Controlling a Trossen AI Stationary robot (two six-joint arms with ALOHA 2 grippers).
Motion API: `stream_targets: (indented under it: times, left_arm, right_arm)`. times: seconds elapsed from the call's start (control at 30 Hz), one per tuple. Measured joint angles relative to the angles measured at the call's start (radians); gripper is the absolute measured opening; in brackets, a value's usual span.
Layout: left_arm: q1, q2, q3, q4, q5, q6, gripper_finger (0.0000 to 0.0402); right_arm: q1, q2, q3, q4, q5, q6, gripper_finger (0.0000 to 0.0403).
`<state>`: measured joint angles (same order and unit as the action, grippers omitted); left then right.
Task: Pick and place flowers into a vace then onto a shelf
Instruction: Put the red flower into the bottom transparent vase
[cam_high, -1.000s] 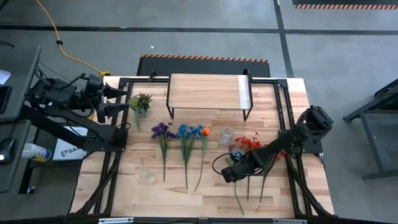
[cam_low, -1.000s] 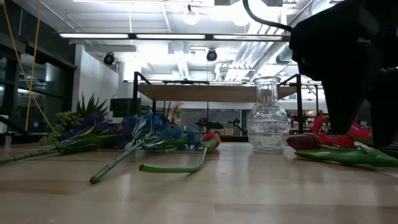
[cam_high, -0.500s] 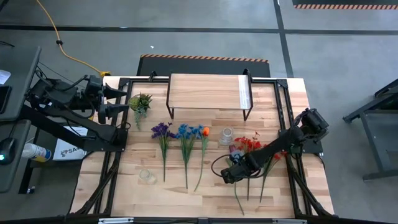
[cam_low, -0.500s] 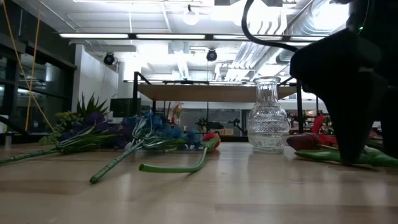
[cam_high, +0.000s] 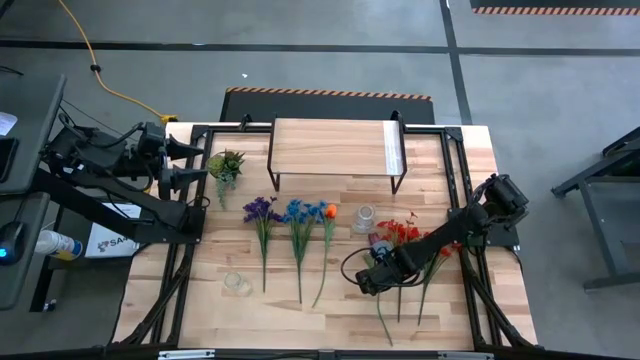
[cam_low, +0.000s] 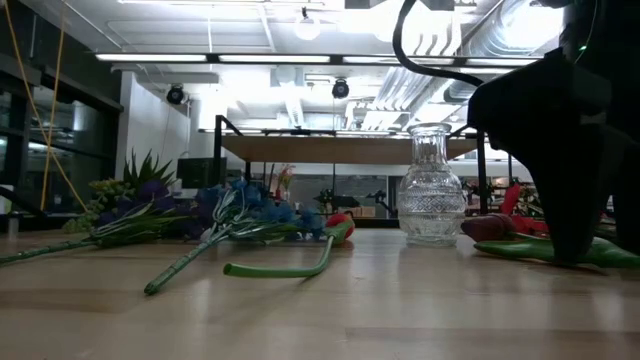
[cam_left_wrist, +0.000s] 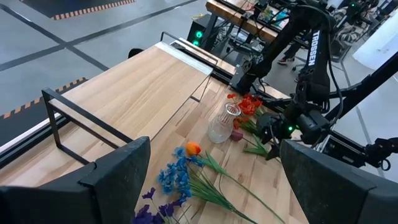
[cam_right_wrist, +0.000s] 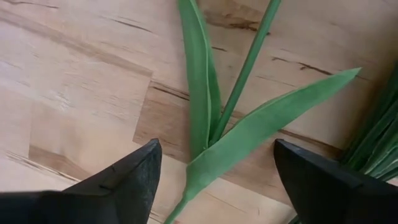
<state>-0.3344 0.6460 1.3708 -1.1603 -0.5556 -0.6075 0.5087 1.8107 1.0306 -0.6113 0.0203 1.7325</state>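
- Flowers, artificial, long green stems: red-bloomed group (cam_high: 403, 232) lying flat on the light wooden tabletop (cam_high: 340, 300) toward its right side, stems running to the near edge; purple spray (cam_high: 261, 210), blue spray (cam_high: 298, 212) and single orange bloom (cam_high: 331, 211) laid side by side mid-table, stems likewise toward the near edge.
- One red-group stem with two long green leaves (cam_right_wrist: 239, 124): flat on the wood, directly between the right gripper's fingers in the right wrist view.
- Right gripper (cam_high: 366, 283), dark, two-fingered: lowered to the tabletop over the red group's stems; fingers (cam_right_wrist: 124, 180) apart, one on each side of the leafy stem, not yet clamped on it.
- Clear cut-glass vase, bulbous with narrow neck (cam_low: 431, 187): upright on the table, just beside the red blooms, between them and the orange bloom; holds no stems.
- Shelf, low rectangular light-wood board on thin black legs with pale strip near its right end (cam_high: 335, 147): at the table's far edge, top bare.
- Small green spiky plant (cam_high: 225, 164): beside the shelf's left end.
- Small clear glass item (cam_high: 237, 283): near the table's front left; kind cannot be told.
- Left gripper (cam_high: 193, 160): held off the table's left edge near the spiky plant, fingers (cam_left_wrist: 99, 180) wide apart, holding nothing.
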Motion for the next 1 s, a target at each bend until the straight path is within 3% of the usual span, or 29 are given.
stream_targets:
  times: [0.6, 1.0]
  left_arm:
    - [0.000, 0.000, 0.000, 0.002, 0.004, 0.000, 0.0390]
    - [0.000, 0.000, 0.000, 0.002, 0.007, -0.001, 0.0390]
  right_arm:
    - [0.000, 0.002, -0.001, 0.011, 0.000, 0.018, 0.0225]
    - [0.000, 0.003, -0.002, 0.042, -0.004, 0.032, 0.0128]
